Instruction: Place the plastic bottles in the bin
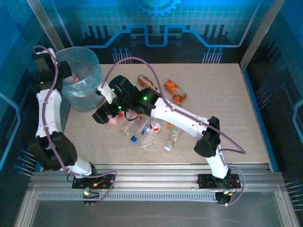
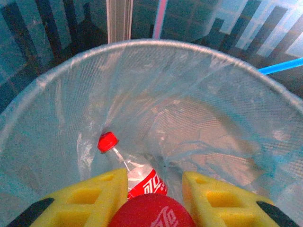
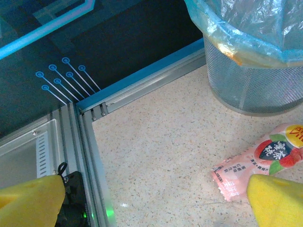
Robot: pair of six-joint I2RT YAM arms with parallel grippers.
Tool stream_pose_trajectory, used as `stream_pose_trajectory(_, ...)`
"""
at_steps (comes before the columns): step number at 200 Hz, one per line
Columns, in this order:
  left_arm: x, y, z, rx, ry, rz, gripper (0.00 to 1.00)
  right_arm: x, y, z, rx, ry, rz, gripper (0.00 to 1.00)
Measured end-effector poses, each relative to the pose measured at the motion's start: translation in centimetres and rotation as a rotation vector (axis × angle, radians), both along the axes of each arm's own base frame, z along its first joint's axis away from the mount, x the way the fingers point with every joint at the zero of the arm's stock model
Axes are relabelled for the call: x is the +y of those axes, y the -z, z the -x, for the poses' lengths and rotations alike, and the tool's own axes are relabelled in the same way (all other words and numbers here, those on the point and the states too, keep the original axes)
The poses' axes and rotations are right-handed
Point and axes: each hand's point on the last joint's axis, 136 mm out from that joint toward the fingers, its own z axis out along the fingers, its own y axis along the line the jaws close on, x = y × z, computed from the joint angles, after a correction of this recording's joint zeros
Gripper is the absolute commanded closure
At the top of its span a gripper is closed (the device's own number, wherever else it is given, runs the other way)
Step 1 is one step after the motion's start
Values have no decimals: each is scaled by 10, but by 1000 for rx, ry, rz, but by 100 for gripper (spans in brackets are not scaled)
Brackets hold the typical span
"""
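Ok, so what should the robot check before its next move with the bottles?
1. Left tool above the bin: ok, its camera looks straight down into the bag.
2. Left tool holding something: ok, shut on a red-labelled bottle.
3. Room in the bin: ok, lots of bag showing.
4. Right tool open: ok, jaws wide apart.
5. Pink bottle centred under the right tool: not ok, it lies off by one finger.
6. All done on the table: not ok, several clear bottles lie on it.
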Motion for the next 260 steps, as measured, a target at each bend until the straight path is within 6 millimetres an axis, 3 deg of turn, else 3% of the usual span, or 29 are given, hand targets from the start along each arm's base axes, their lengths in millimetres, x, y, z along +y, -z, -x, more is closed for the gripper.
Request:
stream_pose_trajectory(33, 2, 7, -2, 16, -6, -2, 62, -1, 5, 0, 5, 0, 10, 0)
stream_pose_trajectory(55, 2, 7, -2, 17, -3, -5, 42, -1, 4, 0, 5, 1, 9, 0)
stream_pose_trajectory(73, 2, 9, -2, 19, -6, 2, 36, -1, 5, 0, 7, 5, 10, 0)
stream_pose_trajectory(107, 2, 15, -2, 40, -5, 8, 35, -1, 5, 0, 10, 7, 10, 0)
stream_pose_trajectory(161, 1, 10, 1, 50, -9, 19, 35, -5, 4, 2, 12, 10, 19, 0)
stream_pose_trajectory(188, -2, -8, 6, 29, -15, 27, 34, -17, 1, 4, 4, 26, 35, 1)
stream_pose_trajectory(216, -17, -44, 19, -38, 2, 9, 34, -42, -2, 3, -1, 58, 57, 3)
stream_pose_trajectory(260, -73, -109, 44, -181, 101, -41, 34, -117, 6, -31, 7, 212, 106, 7)
